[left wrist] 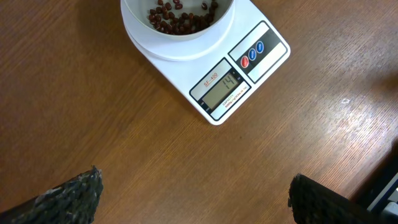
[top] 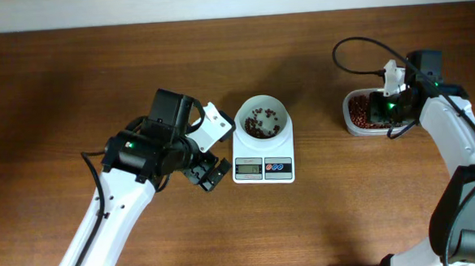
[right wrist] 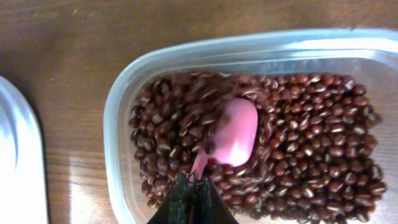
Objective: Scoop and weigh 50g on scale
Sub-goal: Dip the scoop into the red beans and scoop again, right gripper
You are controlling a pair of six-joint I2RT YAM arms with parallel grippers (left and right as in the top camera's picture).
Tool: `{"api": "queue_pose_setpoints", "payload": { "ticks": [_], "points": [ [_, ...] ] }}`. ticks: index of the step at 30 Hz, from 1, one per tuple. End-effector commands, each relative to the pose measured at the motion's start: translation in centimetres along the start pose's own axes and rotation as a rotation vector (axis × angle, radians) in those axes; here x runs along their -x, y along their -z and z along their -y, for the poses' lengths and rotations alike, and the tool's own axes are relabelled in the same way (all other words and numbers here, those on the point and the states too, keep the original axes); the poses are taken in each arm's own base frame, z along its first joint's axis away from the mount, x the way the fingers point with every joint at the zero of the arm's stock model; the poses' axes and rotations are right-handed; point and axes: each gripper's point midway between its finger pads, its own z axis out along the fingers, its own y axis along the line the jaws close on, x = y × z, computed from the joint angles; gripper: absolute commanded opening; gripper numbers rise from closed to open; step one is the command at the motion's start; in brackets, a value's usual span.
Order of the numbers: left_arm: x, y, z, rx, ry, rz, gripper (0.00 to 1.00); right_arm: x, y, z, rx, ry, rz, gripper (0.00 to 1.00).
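Note:
The white scale (top: 264, 166) stands mid-table with a white bowl (top: 261, 118) on it, and a thin layer of red-brown beans (top: 259, 124) lies in the bowl. In the left wrist view the scale's display (left wrist: 222, 91) is lit beside its red and blue buttons. My left gripper (top: 208, 153) hovers open just left of the scale, nothing between its fingers (left wrist: 74, 196). My right gripper (right wrist: 193, 182) is shut on the handle of a pink spoon (right wrist: 234, 132), whose bowl lies face down, pressed into the beans (right wrist: 298, 143) filling a clear tub (right wrist: 118, 118).
The clear tub (top: 352, 120) stands at the right of the brown wooden table, under my right arm (top: 454, 138). A pale rounded edge (right wrist: 15, 155) shows at the left of the right wrist view.

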Motion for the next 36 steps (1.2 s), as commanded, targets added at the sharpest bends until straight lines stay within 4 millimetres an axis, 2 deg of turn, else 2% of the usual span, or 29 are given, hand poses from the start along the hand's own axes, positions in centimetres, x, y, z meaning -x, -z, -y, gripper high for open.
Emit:
{"api": "queue_pose_setpoints", "payload": {
  "ticks": [1,5,13,17,23,36],
  "points": [
    [0.1,0.4,0.4,-0.009,0.004,0.018,0.99,-0.3,-0.1,-1.2,0.093,-0.061,-0.026,0.04],
    [0.1,0.4,0.4,-0.009,0.004,0.018,0.99,-0.3,0.2,0.4,0.085,-0.125,-0.020,0.04],
    [0.1,0.4,0.4,-0.009,0.004,0.018,0.99,-0.8,1.6,2.2,0.184,-0.241,-0.019,0.04],
    [0.1,0.4,0.4,-0.009,0.004,0.018,0.99,-0.6,2.4,3.9,0.212,-0.302,0.012,0.04],
    [0.1,0.4,0.4,-0.009,0.004,0.018,0.99,0.1,3.7,4.0,0.336,-0.344,0.060,0.04],
    [0.1,0.4,0.4,-0.009,0.004,0.018,0.99,0.3,3.9,3.4,0.376,-0.347,0.065,0.04]
  ]
}}
